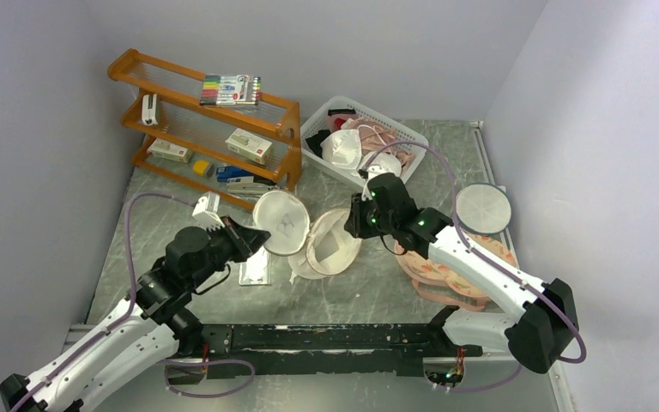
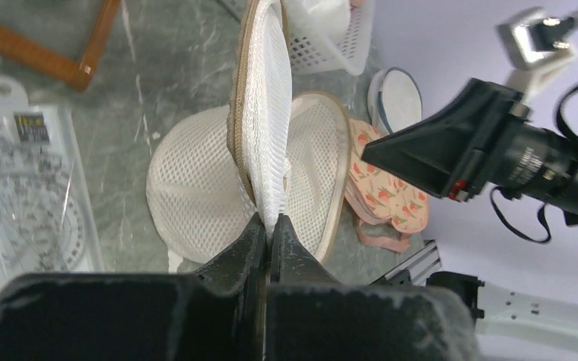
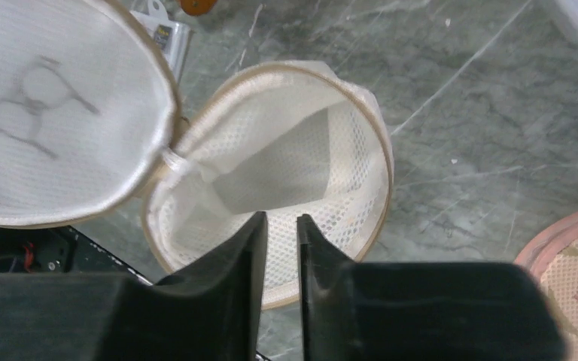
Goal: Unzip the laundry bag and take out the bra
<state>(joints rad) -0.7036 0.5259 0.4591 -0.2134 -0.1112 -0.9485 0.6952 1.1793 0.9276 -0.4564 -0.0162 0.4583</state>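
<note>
The left gripper [image 2: 269, 226] is clamping its fingers together on the bag's mesh lid [image 2: 267, 113], holding it upright on the left. The right gripper [image 3: 280, 226] is hovering at the base's [image 3: 286, 173] right rim with a narrow gap between its fingers; whether they are pinching it cannot be told. The bag [image 1: 330, 249] is lying mid-table [image 1: 377, 283], zip undone, seemingly empty. Peach pads [image 1: 446, 279] with straps are lying just right, so the bra is probably already out.
</note>
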